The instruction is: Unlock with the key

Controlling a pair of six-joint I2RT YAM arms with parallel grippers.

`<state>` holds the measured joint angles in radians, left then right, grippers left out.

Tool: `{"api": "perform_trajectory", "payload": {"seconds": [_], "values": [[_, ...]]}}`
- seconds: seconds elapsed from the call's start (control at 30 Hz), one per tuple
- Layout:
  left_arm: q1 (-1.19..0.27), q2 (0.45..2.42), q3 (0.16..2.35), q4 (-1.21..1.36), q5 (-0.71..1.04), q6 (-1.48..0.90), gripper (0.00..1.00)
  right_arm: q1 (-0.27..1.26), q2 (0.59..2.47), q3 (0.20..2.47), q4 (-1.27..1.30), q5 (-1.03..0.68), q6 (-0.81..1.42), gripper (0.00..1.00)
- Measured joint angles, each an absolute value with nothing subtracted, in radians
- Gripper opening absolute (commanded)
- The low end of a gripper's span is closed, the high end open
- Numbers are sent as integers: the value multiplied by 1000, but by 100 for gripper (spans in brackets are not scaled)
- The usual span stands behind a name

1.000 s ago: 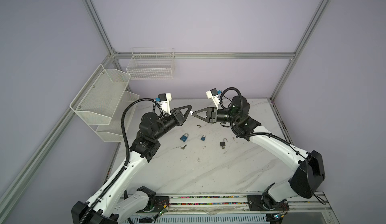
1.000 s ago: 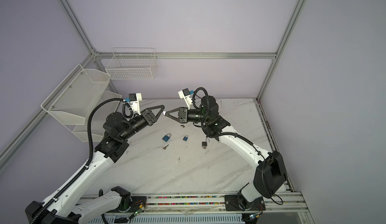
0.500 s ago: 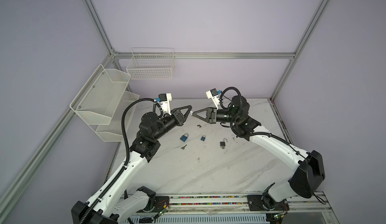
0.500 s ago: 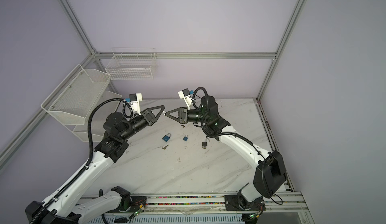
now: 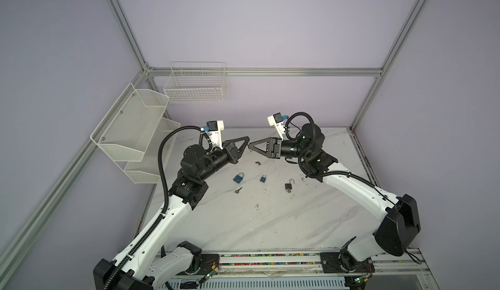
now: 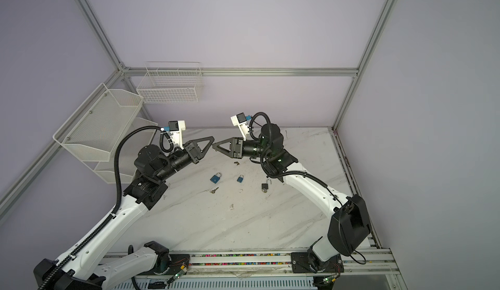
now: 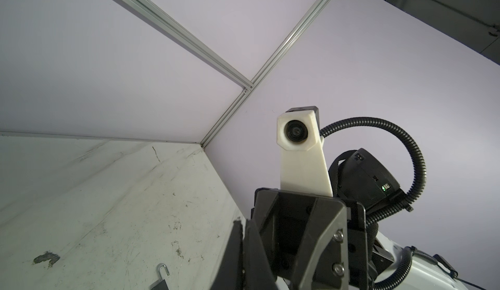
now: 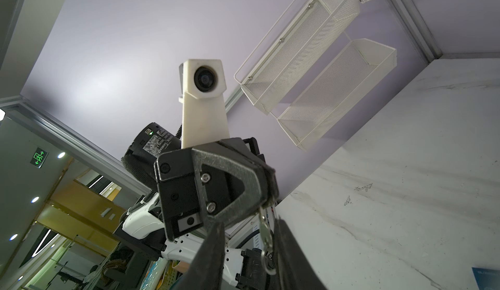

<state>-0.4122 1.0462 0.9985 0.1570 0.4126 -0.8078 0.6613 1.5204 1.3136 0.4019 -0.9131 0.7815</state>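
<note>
Hovering: left gripper (image 5: pixel 246 139) and right gripper (image 5: pixel 251 146) raised well above the table (image 5: pixel 284 221), tips facing each other and almost meeting in both top views.
Left gripper grip: pressed together, pinching the key (image 8: pixel 264 230) by one end.
Key: silver, dangling from the left gripper's tip, clear of the table; seen plainly only in the right wrist view, too small to pick out in the top views.
Right gripper grip: spread, with fingers (image 8: pixel 292 261) on either side of the dangling key and set wider than it; contact with the nearer finger impossible to judge.
Blue padlock (image 5: pixel 238 178): lying flat on the table, below and between the two raised grippers.
Smaller blue padlock (image 5: pixel 263 178): lying near the blue padlock, on the side toward the right arm, apart from it.
Black padlock (image 5: pixel 288 186): farther toward the right arm, shackle swung open with its hooked end free.
Second key (image 5: pixel 237 191): flat on the table, just beside the blue padlock on the side nearer the arm bases.
Mesh shelves (image 5: pixel 130 131): white, fixed to the left wall.
Wire basket (image 5: pixel 196 85): white, hung on the back wall.
</note>
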Motion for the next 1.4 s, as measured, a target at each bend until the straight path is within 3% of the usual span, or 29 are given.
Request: {"api": "perform_trajectory", "payload": {"seconds": [0.87,1.13,1.4], "values": [[-412,1062,999,176,416,-808,0,661,1533,1297,408,-917,771,17],[-412,1060,999,172,410,-799,0,661,1533,1291,406,-910,768,0],[-413,1060,999,171,398,-780,2,661,1533,1291,400,-898,768,0]]}}
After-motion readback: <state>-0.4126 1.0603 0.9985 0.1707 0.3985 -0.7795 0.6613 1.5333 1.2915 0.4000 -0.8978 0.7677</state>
